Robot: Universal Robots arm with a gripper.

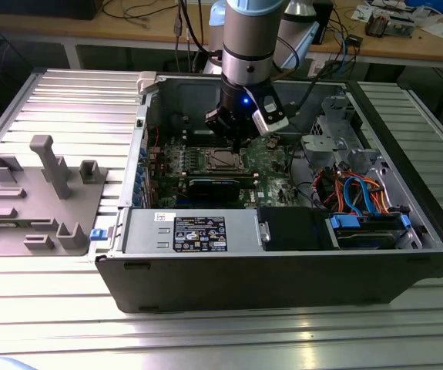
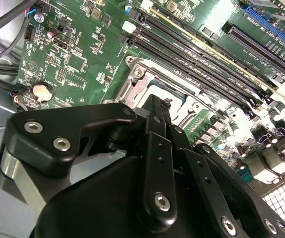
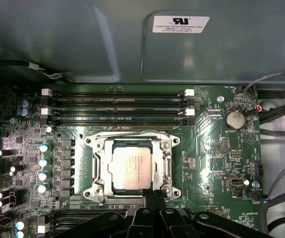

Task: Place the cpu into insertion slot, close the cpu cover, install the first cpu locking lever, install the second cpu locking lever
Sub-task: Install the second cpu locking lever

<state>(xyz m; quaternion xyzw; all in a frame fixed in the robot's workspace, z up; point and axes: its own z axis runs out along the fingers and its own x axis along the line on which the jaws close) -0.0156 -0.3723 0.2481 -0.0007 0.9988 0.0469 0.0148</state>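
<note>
Fingers [image 3: 154,201] of my gripper [image 2: 158,110] sit pressed together, nothing between them, the tips at the near edge of the insertion slot [image 3: 132,168] in the first wrist view. In the second wrist view the narrow black tips come down against the silvery rim at the socket's side; whether they actually touch the metal I cannot tell.

Cpu [image 3: 131,169] lies seated flat in the slot, its silvery-grey top square to the frame. Cpu cover [image 3: 102,168] lies down around it, the cut-out centre leaving the chip top exposed, the frame's sides flat along both flanks of the chip. A thin wire lever [image 3: 127,134] runs along the far side of the socket, close to the frame.

Room: beyond that far edge the long memory slots [image 3: 115,106] lie parallel, just past the lever. A row of capacitors [image 3: 43,161] crowds one flank of the socket; the other flank has lower board parts, with a coin cell [image 3: 236,119] further out. Cables [image 3: 281,106] hug the board's margin past it.

Exterior view: my arm [image 1: 246,46] drops from above into the open computer case [image 1: 283,285], the gripper [image 1: 235,142] over the green motherboard [image 1: 271,158]. Case walls stand all round; the drive bay [image 1: 364,223] and its cables fill the exterior view's right. A grey fixture tray [image 1: 36,193] rests on the ribbed table [image 1: 206,339], close beside the case at the exterior view's left.
</note>
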